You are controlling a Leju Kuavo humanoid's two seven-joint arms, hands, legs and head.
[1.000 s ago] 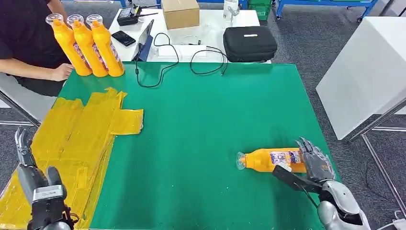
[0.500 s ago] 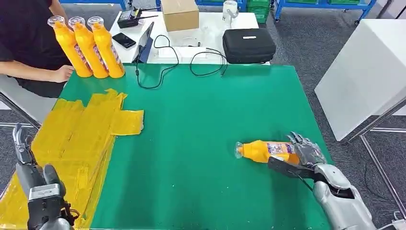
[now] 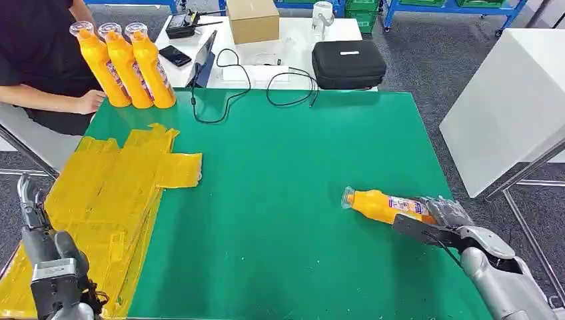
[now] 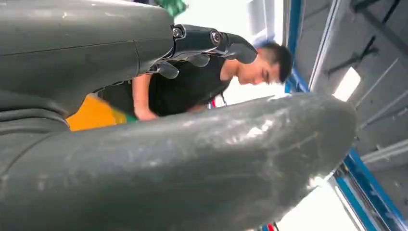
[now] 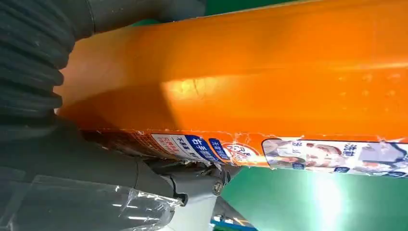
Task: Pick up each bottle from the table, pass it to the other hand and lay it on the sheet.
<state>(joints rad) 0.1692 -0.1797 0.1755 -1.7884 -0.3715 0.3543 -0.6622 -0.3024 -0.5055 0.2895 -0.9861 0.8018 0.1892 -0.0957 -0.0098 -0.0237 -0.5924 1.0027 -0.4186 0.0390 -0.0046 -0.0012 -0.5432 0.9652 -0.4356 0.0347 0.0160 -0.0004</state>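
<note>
An orange bottle (image 3: 383, 205) with a clear cap lies slanted at the right side of the green table (image 3: 286, 153), cap pointing to the table's middle. My right hand (image 3: 443, 217) grips its label end. In the right wrist view the bottle (image 5: 250, 82) sits against that hand's thumb (image 5: 72, 163). Whether the bottle touches the table I cannot tell. My left hand (image 3: 40, 253) is at the near left corner, over the yellow sheet (image 3: 106, 193), holding nothing, its fingers (image 4: 211, 41) apart. Three more orange bottles (image 3: 126, 63) stand upright at the far left corner.
A person (image 3: 40, 60) in black sits at the far left, one hand resting beside the standing bottles. Behind the green table are a black case (image 3: 348, 62), a cardboard box (image 3: 252, 19), cables and phones. A white table (image 3: 513, 93) stands to the right.
My right hand has carried the bottle a little to the right and away from me, and the bottle is now more slanted. The left hand has barely moved.
</note>
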